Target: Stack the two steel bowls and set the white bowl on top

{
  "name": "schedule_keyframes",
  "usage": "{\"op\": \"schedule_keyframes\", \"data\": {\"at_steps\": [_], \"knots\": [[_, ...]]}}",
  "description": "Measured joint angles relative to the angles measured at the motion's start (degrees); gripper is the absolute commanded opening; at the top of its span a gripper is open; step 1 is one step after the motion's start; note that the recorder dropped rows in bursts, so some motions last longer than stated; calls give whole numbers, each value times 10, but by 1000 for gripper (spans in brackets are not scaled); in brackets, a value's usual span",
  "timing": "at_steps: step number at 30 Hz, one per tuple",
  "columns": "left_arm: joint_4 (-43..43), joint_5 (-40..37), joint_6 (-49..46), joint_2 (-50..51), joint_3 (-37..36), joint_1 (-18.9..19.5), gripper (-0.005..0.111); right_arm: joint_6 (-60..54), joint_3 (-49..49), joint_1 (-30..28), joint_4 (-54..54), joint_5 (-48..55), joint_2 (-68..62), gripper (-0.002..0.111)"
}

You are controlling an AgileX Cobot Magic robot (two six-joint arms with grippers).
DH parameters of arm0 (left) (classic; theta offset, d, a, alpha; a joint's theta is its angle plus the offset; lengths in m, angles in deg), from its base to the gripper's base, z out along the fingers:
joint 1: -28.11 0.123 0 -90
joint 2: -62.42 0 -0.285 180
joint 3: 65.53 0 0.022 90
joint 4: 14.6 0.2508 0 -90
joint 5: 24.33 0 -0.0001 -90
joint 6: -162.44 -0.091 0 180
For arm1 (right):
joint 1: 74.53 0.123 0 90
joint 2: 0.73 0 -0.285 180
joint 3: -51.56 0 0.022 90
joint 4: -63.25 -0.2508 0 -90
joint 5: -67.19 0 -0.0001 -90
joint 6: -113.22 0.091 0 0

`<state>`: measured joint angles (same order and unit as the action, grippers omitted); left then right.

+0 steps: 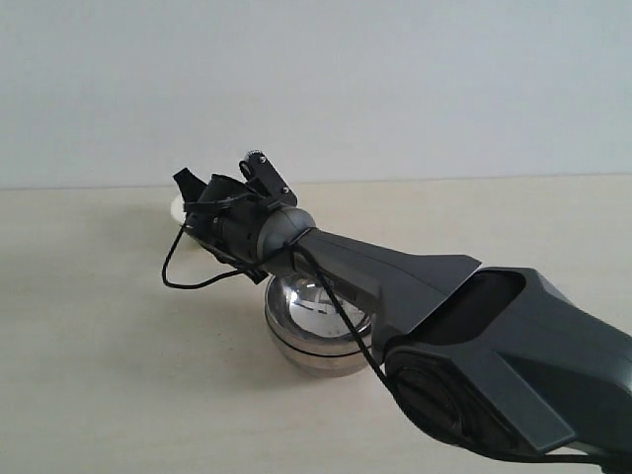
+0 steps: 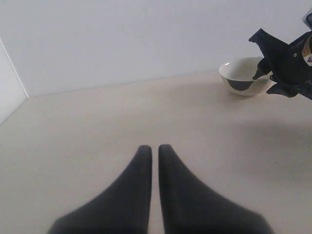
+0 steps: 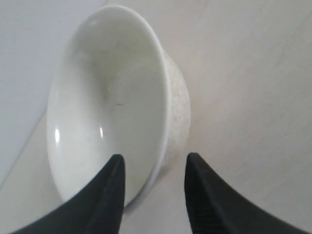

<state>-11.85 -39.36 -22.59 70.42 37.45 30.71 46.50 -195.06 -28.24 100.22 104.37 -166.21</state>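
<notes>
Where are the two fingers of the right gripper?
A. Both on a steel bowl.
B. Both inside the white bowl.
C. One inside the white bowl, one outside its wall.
C: the right wrist view shows the open right gripper with the rim of the white bowl between its fingers, one over the inside, one beside the outer wall.

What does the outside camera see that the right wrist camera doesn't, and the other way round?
Only the exterior view shows the steel bowls, stacked, partly hidden by the right arm. Only the right wrist view shows inside the white bowl, empty, with the right gripper open astride its rim. Both show the white bowl, a mere sliver outside, and the pale table.
</notes>
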Motion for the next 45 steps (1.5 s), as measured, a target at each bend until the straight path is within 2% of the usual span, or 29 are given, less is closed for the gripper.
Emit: {"op": "schedule_keyframes", "data": {"at_steps": [11, 14, 18, 31, 42, 45], "knots": [[0, 0, 0, 0, 0, 0, 4, 10, 0, 0, 16, -1, -13, 34], [0, 0, 0, 0, 0, 0, 4, 12, 0, 0, 16, -4, -19, 24], [0, 0, 0, 0, 0, 0, 4, 13, 0, 0, 16, -8, -20, 0], [0, 0, 0, 0, 0, 0, 4, -26, 0, 3, 16, -78, -21, 0], [0, 0, 0, 0, 0, 0, 4, -123, 0, 31, 9, -7, 28, 0], [0, 0, 0, 0, 0, 0, 4, -164, 0, 40, 2, 45, 51, 0]]}}
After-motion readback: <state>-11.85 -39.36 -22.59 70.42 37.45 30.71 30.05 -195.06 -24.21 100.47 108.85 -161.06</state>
